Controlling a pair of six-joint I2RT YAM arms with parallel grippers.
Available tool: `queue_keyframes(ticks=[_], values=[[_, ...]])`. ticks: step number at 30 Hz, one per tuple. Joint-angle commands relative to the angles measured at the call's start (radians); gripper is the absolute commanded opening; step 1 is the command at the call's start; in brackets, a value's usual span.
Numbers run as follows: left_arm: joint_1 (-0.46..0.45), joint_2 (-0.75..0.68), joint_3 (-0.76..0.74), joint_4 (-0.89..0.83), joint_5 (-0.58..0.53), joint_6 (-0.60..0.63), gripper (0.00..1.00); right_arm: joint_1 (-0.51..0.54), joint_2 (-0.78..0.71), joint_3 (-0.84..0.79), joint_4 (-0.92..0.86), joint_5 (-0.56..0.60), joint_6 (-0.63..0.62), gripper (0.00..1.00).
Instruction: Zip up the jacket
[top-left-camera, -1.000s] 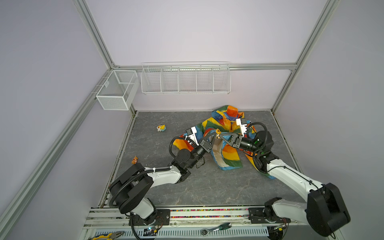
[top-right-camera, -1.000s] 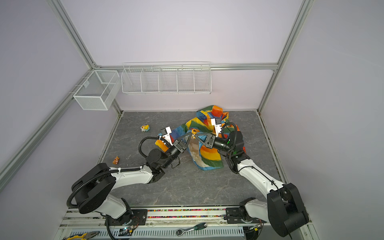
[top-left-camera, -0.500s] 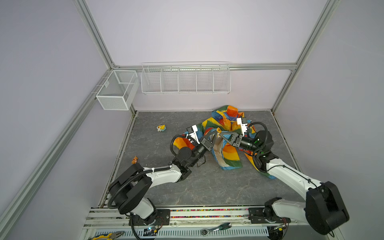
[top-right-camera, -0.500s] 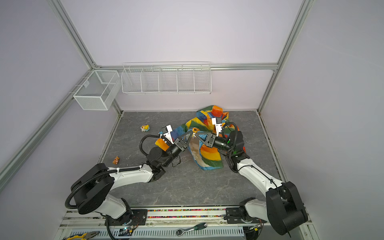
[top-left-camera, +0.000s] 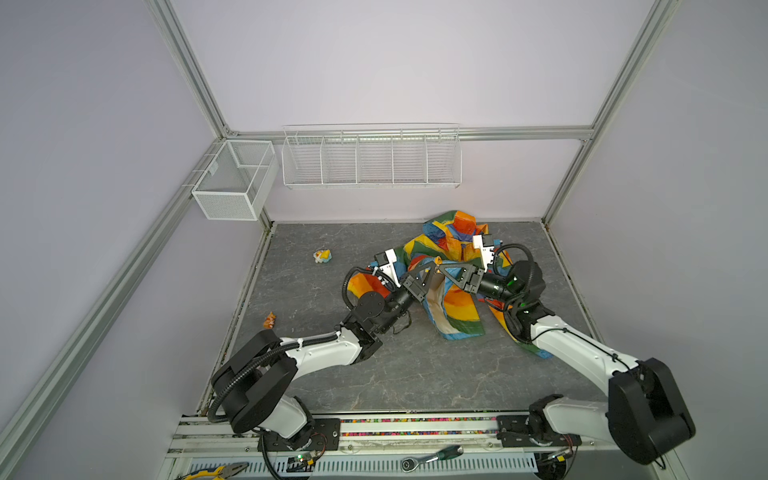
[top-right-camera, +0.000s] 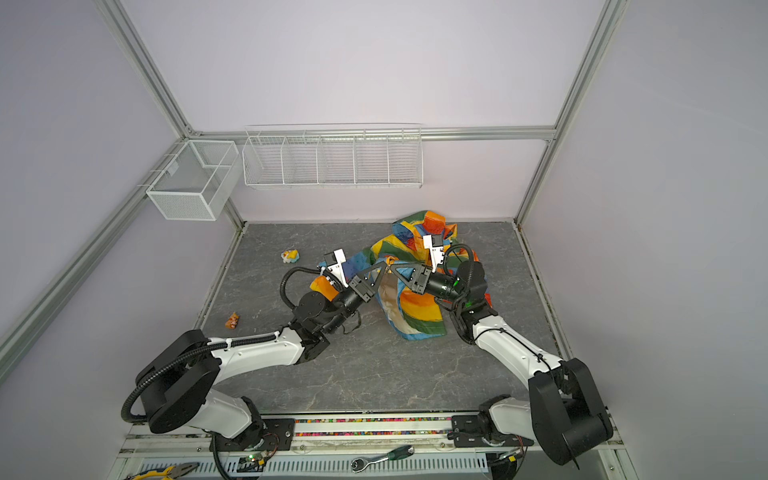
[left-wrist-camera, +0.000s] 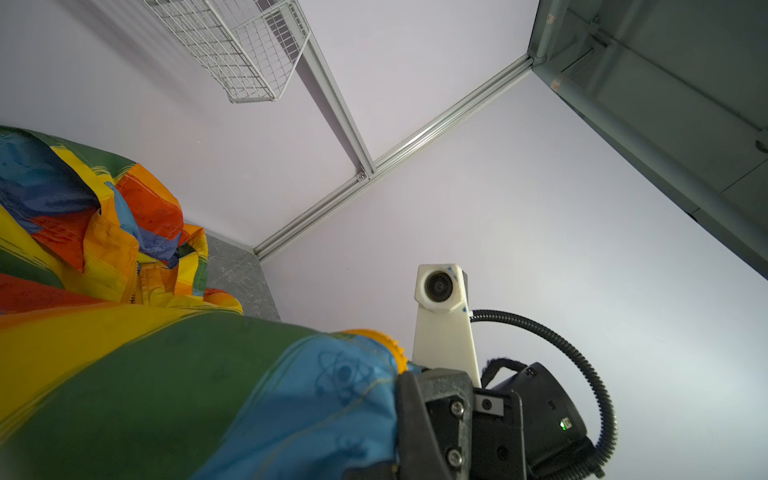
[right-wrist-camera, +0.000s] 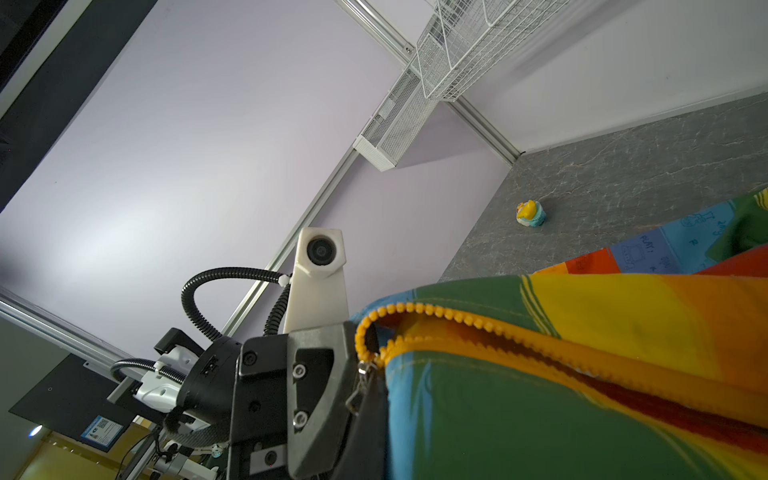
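**A:** What sits nearest, along the bottom edge?

**B:** A ratchet wrench (top-left-camera: 432, 456) with a green handle lies on the front rail at lower centre. Yellow-handled pliers (top-left-camera: 212, 471) lie at lower left.

**A:** And the arms?

**B:** Both reach in from the bottom toward the middle. The left gripper (top-left-camera: 430, 268) and the right gripper (top-left-camera: 446, 269) meet almost tip to tip, just right of centre in both top views.

**A:** Are they open or closed?

**B:** Both are clamped tight on cloth. The right wrist view shows the left gripper pinching the jacket (top-left-camera: 457, 307) at the end of its zipper (right-wrist-camera: 457, 326), with the metal pull (right-wrist-camera: 362, 372) hanging beside the fingers. The left wrist view shows the right gripper nipping the blue edge next to the yellow teeth.

**A:** Where is the jacket itself?

**B:** It lies on the grey table (top-left-camera: 395, 374), right of centre, and runs back to the far wall. The pinched part is raised off the table and the rest drapes down, with cream lining showing under the grippers. The two rows of zipper teeth lie apart along what shows.

**A:** Anything else?

**B:** A small orange toy (top-left-camera: 270, 321) sits near the table's left edge, and a yellow-and-blue toy (top-left-camera: 322, 255) sits farther back. Both are well apart from the jacket. On the far wall hangs a white wire basket (top-left-camera: 372, 160), with a mesh box (top-left-camera: 235, 178) to its left.
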Motion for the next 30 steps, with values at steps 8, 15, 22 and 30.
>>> queue_keyframes(ticks=[8,15,22,30], values=[[-0.029,-0.066,-0.031,-0.127,0.067,0.039,0.00,-0.042,-0.052,0.042,0.060,0.059,0.033,0.06],[-0.029,-0.082,-0.052,-0.128,0.056,0.038,0.00,-0.049,-0.038,0.036,0.065,0.074,0.060,0.06],[-0.029,-0.117,-0.065,-0.211,0.029,0.055,0.00,-0.047,-0.048,0.057,-0.090,0.107,0.054,0.06],[-0.029,-0.117,-0.021,-0.370,0.033,0.071,0.00,-0.023,-0.039,0.098,-0.317,0.132,-0.008,0.06]])
